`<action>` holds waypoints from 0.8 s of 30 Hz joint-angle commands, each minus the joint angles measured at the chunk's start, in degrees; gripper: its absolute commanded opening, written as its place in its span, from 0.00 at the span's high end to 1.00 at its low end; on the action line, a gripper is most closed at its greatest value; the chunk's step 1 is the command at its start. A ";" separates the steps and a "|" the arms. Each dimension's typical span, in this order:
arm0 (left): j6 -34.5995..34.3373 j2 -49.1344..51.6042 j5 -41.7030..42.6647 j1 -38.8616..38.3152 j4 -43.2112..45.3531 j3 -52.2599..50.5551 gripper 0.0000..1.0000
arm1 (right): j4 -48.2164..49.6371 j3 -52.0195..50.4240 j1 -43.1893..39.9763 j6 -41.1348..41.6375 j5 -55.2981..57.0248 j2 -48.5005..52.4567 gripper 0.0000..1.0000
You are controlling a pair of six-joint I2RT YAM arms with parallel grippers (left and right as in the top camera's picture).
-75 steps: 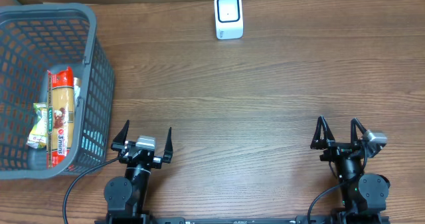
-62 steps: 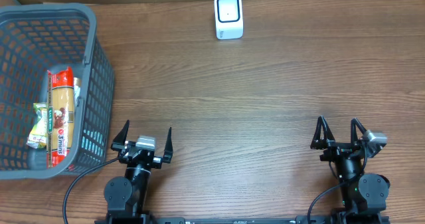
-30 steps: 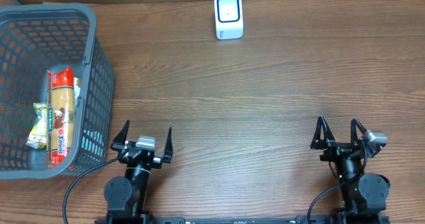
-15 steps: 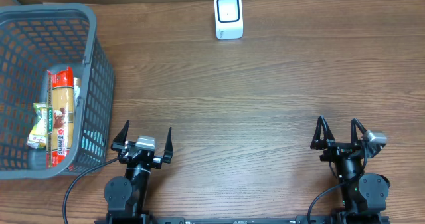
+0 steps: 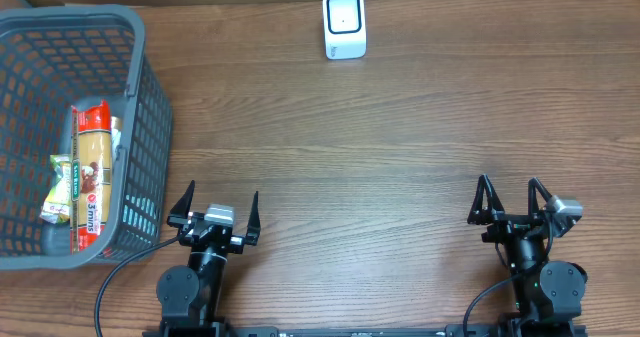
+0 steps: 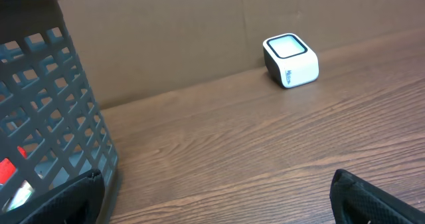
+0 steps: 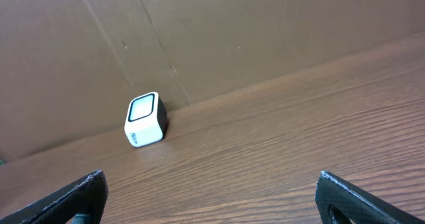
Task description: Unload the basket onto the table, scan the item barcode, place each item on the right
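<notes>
A white barcode scanner (image 5: 344, 24) stands at the table's far edge; it also shows in the left wrist view (image 6: 291, 61) and the right wrist view (image 7: 145, 119). Packaged items lie in a grey basket (image 5: 140, 97) at the left: a long red-and-tan pasta packet (image 5: 92, 172) and a smaller green-and-yellow packet (image 5: 64, 189). My left gripper (image 5: 214, 208) rests open at the near left, just right of the basket, nothing between its fingers. My right gripper (image 5: 512, 199) rests open at the near right, also empty.
The basket wall (image 6: 46, 111) fills the left of the left wrist view, close to my left finger. A brown cardboard wall (image 7: 252, 31) backs the table behind the scanner. Bare wooden tabletop (image 5: 380, 147) lies between the grippers and the scanner.
</notes>
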 commanded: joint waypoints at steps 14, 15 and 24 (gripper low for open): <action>0.72 -0.50 0.39 -0.13 0.04 -0.24 0.00 | 0.50 -0.59 0.26 -0.26 2.27 -0.68 0.00; 0.68 -0.50 0.39 -0.13 0.07 -0.24 0.01 | 0.50 -0.59 0.26 -0.24 2.10 -0.68 0.00; 0.61 -0.50 0.90 -0.13 1.99 -0.24 0.00 | 0.42 -0.59 0.26 -0.20 1.55 -0.61 0.00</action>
